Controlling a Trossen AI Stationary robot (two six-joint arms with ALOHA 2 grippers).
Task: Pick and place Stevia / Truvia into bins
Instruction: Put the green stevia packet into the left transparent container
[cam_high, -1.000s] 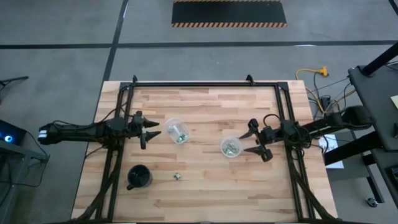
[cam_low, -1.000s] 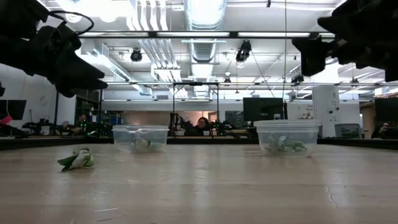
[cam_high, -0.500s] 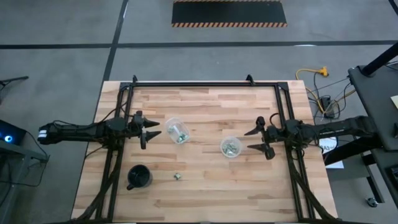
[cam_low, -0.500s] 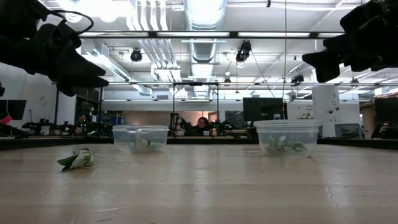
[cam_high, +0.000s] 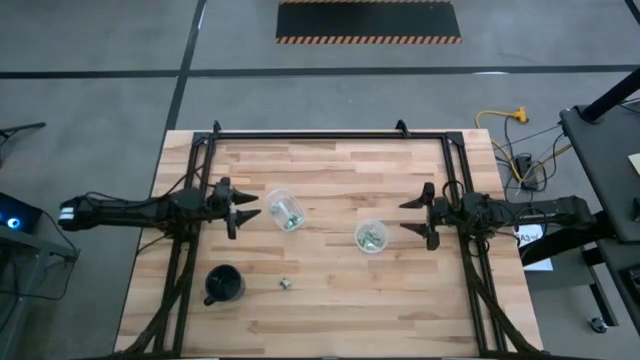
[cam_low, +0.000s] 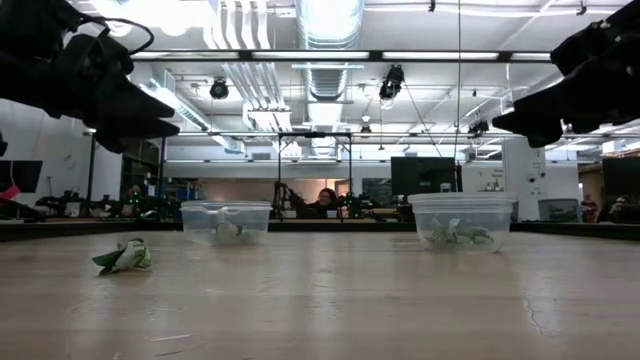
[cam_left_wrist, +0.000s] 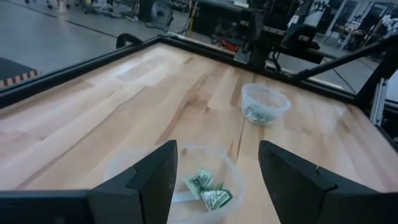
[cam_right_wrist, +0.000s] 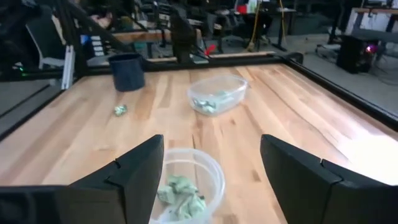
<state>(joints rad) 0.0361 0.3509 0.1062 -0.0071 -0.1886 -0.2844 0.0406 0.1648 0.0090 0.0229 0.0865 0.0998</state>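
Two clear bins stand on their bases on the wooden table: the left bin (cam_high: 284, 210) (cam_left_wrist: 186, 186) and the right bin (cam_high: 371, 236) (cam_right_wrist: 183, 183), each with green-and-white Stevia packets inside. One loose packet (cam_high: 285, 284) (cam_low: 125, 257) (cam_right_wrist: 120, 110) lies on the table near the front. My left gripper (cam_high: 245, 212) (cam_left_wrist: 217, 149) hovers open just left of the left bin. My right gripper (cam_high: 402, 217) (cam_right_wrist: 212, 142) hovers open just right of the right bin. Both point almost level, above the table, with nothing between their fingers.
A black cup (cam_high: 223, 285) (cam_right_wrist: 127, 70) stands at the near left, left of the loose packet. A black metal frame (cam_high: 330, 136) runs along the table's far, left and right sides. Apart from the cup and the loose packet, bare wood lies between the bins and the near edge.
My right gripper has drawn back from the right bin toward the table's right edge and swung round from a slant toward the near edge to point straight left, staying open. The bins and the loose packet have not moved.
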